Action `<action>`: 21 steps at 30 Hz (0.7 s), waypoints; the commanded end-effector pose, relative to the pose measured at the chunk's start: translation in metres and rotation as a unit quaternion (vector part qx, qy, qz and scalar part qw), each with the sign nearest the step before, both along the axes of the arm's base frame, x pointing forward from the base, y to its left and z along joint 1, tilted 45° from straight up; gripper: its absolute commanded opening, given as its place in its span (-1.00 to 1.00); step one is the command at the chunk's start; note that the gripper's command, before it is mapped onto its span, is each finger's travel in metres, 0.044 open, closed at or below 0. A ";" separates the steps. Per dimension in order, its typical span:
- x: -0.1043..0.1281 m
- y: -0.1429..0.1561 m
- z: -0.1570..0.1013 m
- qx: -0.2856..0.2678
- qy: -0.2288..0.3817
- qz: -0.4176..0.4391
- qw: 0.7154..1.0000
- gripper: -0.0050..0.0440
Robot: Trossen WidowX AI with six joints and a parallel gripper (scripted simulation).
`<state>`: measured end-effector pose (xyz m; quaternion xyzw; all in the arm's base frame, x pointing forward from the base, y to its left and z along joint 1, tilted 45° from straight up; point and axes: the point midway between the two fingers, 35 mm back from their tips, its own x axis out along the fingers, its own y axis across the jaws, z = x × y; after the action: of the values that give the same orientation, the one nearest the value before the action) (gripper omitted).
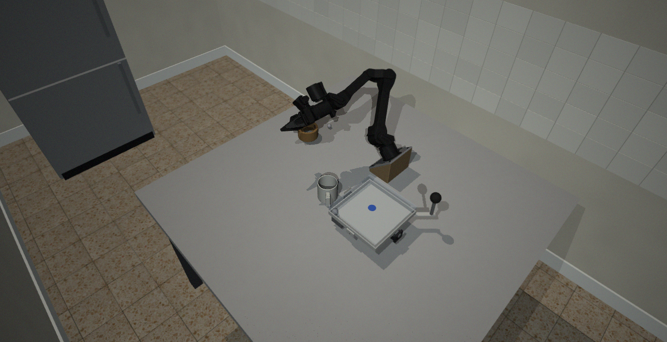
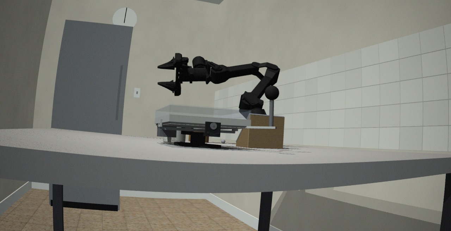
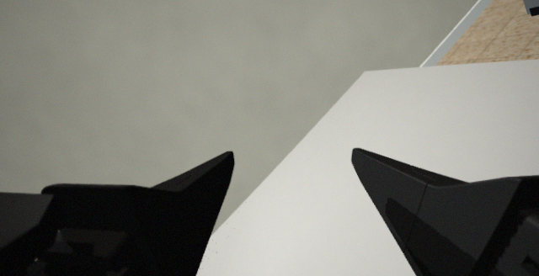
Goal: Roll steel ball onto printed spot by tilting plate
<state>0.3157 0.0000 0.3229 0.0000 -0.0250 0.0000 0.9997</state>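
Black gripper (image 2: pixel 161 75) hangs wide apart, empty, high above the table (image 1: pixel 261 246), well apart from the plate (image 1: pixel 354 228); ball (image 1: pixel 334 211) in its corner.

A grey table (image 1: pixel 261 256) on dark legs (image 2: pixel 264 210) is standing on a speckled brown tile floor (image 1: pixel 93 256). Beige walls (image 2: pixel 195 34) are enclosing the room, one carrying white tiles (image 1: pixel 513 46) with a white baseboard (image 1: pixel 186 65) running below. A tall grey fridge (image 1: pixel 60 60) is occupying the corner, a round clock (image 2: pixel 124 17) hanging above it.
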 end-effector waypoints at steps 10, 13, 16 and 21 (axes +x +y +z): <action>0.000 0.000 0.000 0.000 0.000 0.000 1.000 0.84; 0.000 0.000 0.000 0.000 0.000 0.000 1.000 0.84; 0.000 0.000 0.000 0.000 0.000 0.000 1.000 0.84; 0.028 0.039 -0.027 0.077 0.093 0.050 0.992 0.43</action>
<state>0.3261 0.0143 0.3139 0.0338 0.0083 0.0210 0.9992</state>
